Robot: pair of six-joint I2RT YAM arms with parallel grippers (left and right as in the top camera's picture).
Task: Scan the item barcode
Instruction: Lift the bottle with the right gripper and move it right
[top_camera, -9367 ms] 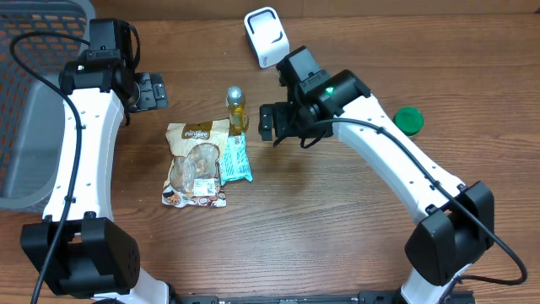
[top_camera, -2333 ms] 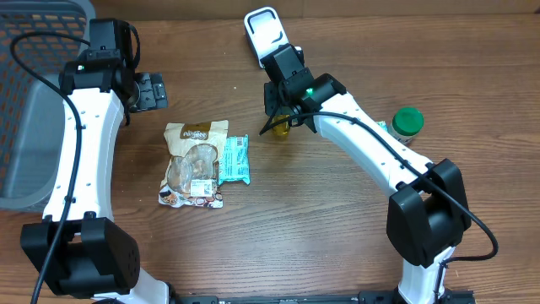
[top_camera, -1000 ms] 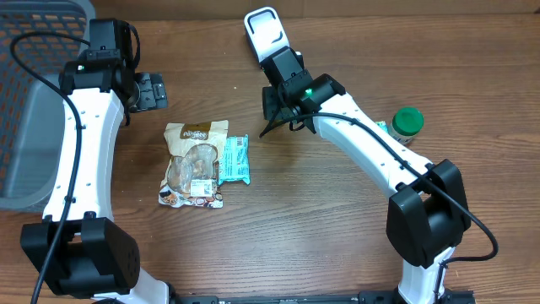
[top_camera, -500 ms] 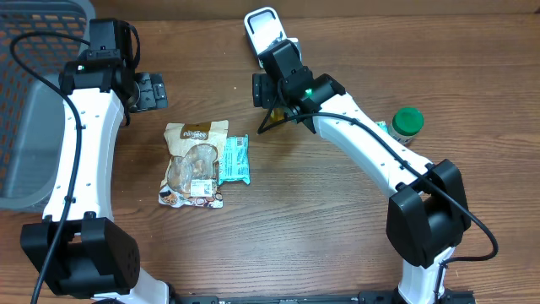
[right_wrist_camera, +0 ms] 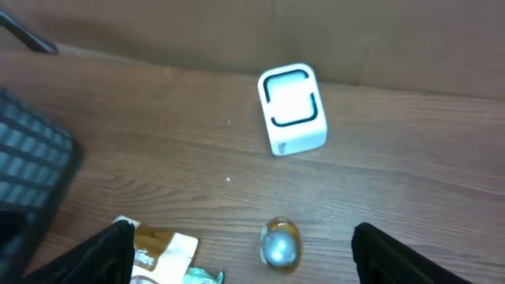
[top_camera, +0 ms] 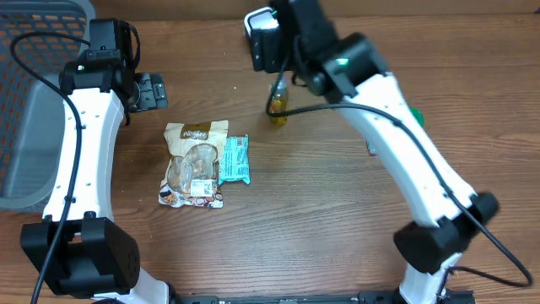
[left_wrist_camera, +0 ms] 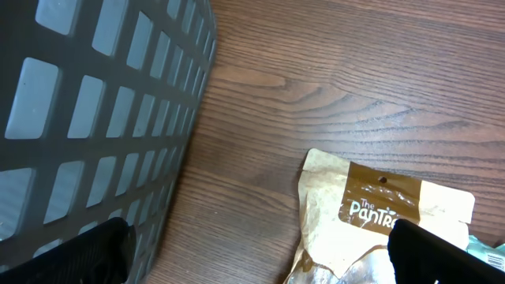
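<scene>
Standing upright near the scanner — bottle, right fingers spread above.

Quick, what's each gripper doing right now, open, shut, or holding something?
Left gripper: open, holding nothing.
Right gripper: open, holding nothing; the small bottle stands free below it.

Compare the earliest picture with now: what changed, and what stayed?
The bottle moved right, from beside the snack bag to near the scanner. The right gripper carried it there, released it and lifted away. Snack bag, teal packet and left gripper are essentially unchanged.
</scene>
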